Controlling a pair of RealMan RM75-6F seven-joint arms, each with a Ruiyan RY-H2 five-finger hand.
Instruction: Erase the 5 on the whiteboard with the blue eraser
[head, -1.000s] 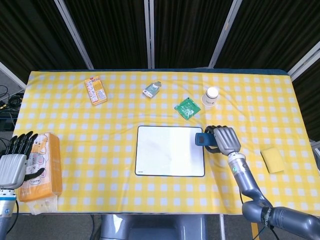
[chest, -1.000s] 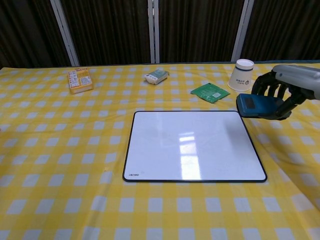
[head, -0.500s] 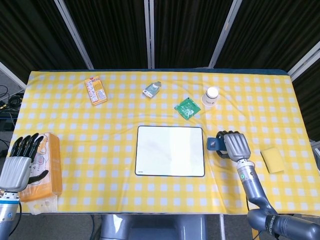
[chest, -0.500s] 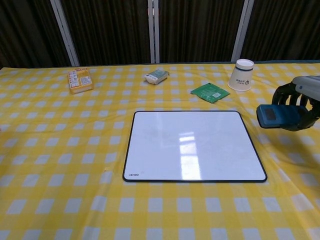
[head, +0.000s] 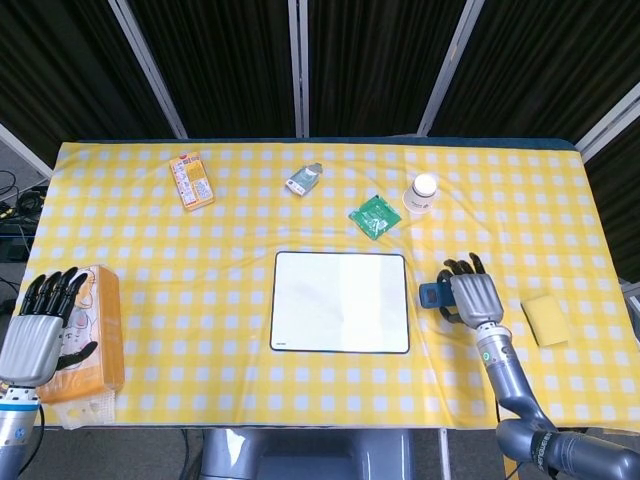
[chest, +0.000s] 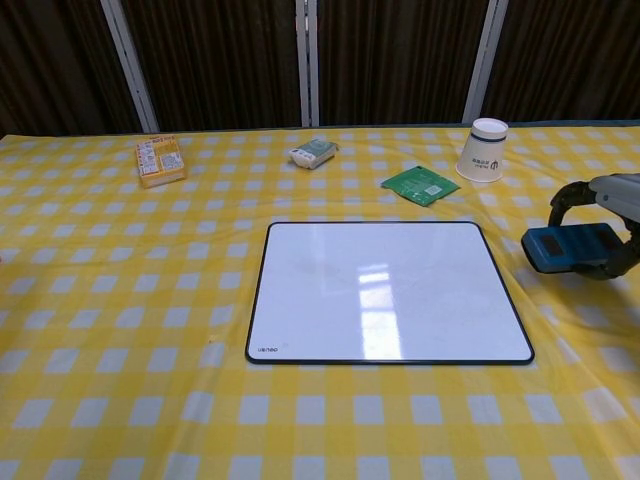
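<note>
The whiteboard (chest: 388, 291) lies flat and reads blank in both views, no trace of a 5 to be made out, only a glare patch near its middle, so the wiping looks done. The blue eraser (chest: 570, 247) sits off the board's right edge, in the right hand (head: 470, 298), whose fingers (chest: 572, 192) wrap over its far side while the thumb is on its near side; the eraser's flat face is turned toward the chest camera, and whether it rests on the yellow checked tablecloth (head: 230, 230) or hangs just above it I cannot tell. Held low and clear of the board like this, it reads as the put-down phase: a judgement, but the eraser is where one would park it, beside the work and not on it. Beyond the fingertips, further up the table, stand the white paper cup (chest: 485, 150) and the green packet (chest: 426, 185); to the outer side of the hand, near the table's right edge, lies a yellow sponge (head: 545, 320). Far across from those fingers, the left hand (head: 40, 325) waits at the table's near left corner, fingers spread and holding nothing, just over an orange tissue pack (head: 92, 335). At the back sit an orange snack box (head: 190, 180) and a small pale pouch (head: 303, 180), both well away from either hand.
</note>
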